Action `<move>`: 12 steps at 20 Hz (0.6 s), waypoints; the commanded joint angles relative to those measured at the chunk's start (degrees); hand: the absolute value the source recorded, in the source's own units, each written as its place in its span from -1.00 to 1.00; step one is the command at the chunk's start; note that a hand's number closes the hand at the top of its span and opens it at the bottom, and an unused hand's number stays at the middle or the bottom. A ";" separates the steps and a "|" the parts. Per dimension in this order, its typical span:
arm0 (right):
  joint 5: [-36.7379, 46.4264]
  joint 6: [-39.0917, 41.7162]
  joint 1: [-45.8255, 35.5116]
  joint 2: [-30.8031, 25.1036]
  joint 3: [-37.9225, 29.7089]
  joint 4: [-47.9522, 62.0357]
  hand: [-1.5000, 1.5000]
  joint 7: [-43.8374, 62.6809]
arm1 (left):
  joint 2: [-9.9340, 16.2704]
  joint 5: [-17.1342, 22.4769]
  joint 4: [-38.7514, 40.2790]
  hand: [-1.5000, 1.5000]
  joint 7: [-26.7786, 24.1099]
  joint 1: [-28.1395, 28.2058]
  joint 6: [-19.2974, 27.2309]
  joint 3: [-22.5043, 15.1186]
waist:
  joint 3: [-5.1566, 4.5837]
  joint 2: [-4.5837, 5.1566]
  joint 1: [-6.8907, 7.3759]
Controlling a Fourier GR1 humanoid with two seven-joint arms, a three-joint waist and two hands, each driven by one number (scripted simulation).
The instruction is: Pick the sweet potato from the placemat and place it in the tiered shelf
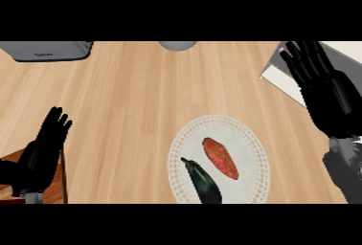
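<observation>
The sweet potato point(220, 157) is a reddish-orange, spindle-shaped tuber with tapered ends, lying flat with its long axis running from about eleven o'clock to five o'clock. It rests near the middle of the placemat point(244, 128), a white oval mat with a beaded rim that lies flat on the worktop. No hand touches the sweet potato.

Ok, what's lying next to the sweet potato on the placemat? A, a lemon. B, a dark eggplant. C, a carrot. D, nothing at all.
B: a dark eggplant lies just left of the sweet potato on the white placemat, and neither hand touches either.
</observation>
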 commanded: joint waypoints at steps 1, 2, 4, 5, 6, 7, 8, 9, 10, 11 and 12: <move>4.05 0.27 -0.48 4.25 3.39 2.99 1.00 -2.63 | 1.56 -2.27 -1.48 0.00 4.75 -2.06 1.14 -0.50 | -1.04 -0.65 2.06; 7.03 -0.59 -1.31 5.40 7.43 2.00 1.00 -2.69 | 2.75 -3.65 1.84 0.00 3.39 -2.79 0.35 -0.38 | -1.07 -0.58 2.07; 12.79 -2.13 -1.72 9.05 16.81 0.82 1.00 -2.53 | 5.42 -4.01 4.50 0.00 3.18 -2.53 -1.46 0.60 | -1.16 -0.50 2.60; 14.58 -0.57 -3.53 10.26 19.02 4.16 1.00 -4.71 | 6.18 -6.10 3.59 0.00 4.42 -2.84 -0.29 -0.47 | -1.09 -0.29 3.49; 18.05 -1.77 -2.35 12.71 23.77 5.12 1.00 -6.00 | 7.82 -6.73 3.84 0.00 4.86 -2.84 -0.56 0.07 | -1.10 -0.24 3.99; 27.27 -7.63 -0.50 -3.89 15.45 10.78 1.00 1.57 | 6.30 -5.13 4.01 0.00 4.52 -0.65 -0.51 0.19 | -2.47 -0.81 0.41; 29.95 -14.76 1.39 -0.25 14.79 11.60 1.00 0.56 | 6.73 -4.58 4.31 0.00 4.71 0.46 -0.82 0.89 | -1.71 -1.04 0.70; 33.90 -18.50 2.80 1.77 17.35 11.30 1.00 -0.56 | 7.19 -5.23 5.15 0.00 5.30 -0.69 -0.61 0.84 | -1.48 -0.98 -0.04; 38.02 -22.84 3.22 4.54 20.01 10.21 1.00 -0.92 | 7.22 -4.96 5.97 0.00 5.19 -0.03 -1.27 0.84 | -1.42 -1.14 0.47; 41.29 -26.40 5.88 10.14 25.17 10.63 -1.00 -2.12 | 6.51 -5.81 6.16 0.00 4.94 -0.96 -1.02 -0.09 | -1.23 -0.86 1.05; 42.86 -27.32 8.08 13.54 29.35 9.93 -1.00 -1.12 | 5.48 -6.21 7.07 0.00 4.04 -0.15 -1.17 -0.72 | -1.18 -0.84 1.36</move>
